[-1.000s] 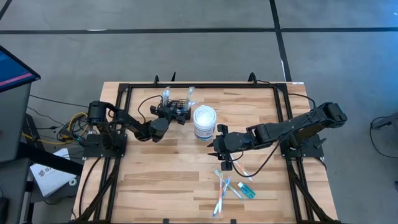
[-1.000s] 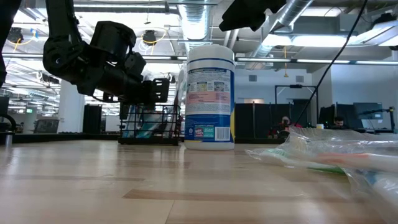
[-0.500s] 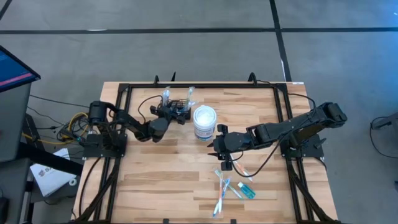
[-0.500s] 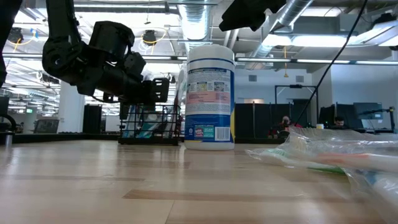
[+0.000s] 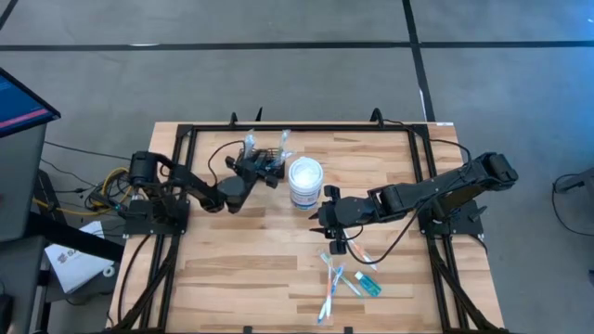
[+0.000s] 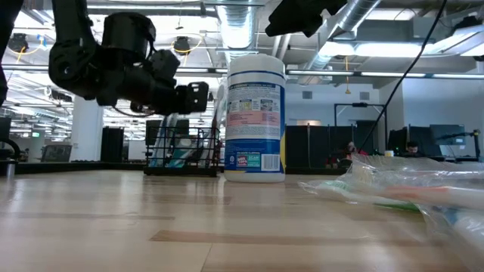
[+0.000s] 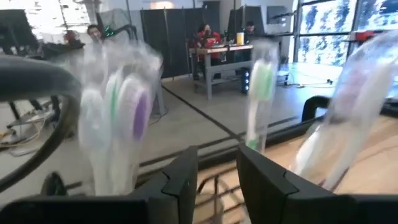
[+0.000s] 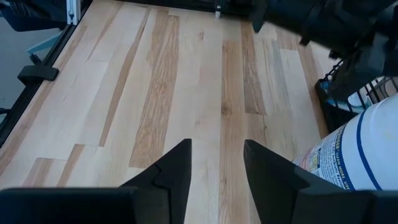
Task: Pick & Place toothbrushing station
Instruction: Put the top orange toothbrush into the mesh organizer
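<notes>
Left gripper [image 5: 266,168] at black wire-mesh rack [image 6: 184,152]

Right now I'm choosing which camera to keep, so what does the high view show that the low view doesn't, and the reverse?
Only the high view shows the right claw over bare wood, and the table frame.

Only the low view shows the tub's label and the room behind.

Both show the white tub, the rack beside it, and the wrapped toothbrushes.
</notes>
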Controlling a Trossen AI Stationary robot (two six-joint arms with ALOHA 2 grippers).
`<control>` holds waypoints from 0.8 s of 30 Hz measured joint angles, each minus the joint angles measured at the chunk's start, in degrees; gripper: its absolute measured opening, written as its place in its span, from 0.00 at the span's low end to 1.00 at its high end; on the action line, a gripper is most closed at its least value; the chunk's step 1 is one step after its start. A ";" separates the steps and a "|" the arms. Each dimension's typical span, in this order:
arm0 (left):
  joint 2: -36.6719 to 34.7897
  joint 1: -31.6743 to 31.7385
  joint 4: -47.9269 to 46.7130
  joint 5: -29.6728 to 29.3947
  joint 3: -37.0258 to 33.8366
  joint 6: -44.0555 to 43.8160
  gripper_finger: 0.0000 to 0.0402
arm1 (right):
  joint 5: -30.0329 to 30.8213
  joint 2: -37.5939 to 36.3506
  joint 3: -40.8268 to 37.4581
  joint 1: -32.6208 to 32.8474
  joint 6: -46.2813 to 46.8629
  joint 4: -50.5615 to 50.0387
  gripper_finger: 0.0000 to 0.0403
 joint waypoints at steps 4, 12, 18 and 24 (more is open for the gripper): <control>-4.51 -0.36 -0.08 1.13 0.02 3.48 0.26 | -0.01 0.00 0.00 0.00 0.00 -0.10 0.34; -11.86 -4.33 -0.72 1.31 0.04 9.20 0.26 | -0.02 0.00 0.00 0.29 0.53 -0.69 0.33; -14.11 -7.80 -1.06 1.67 0.04 10.58 0.26 | -0.04 0.00 0.00 1.00 2.19 -2.58 0.33; -14.10 -10.97 -1.45 4.19 0.04 10.53 0.26 | -0.21 0.01 0.00 3.31 4.75 -7.89 0.33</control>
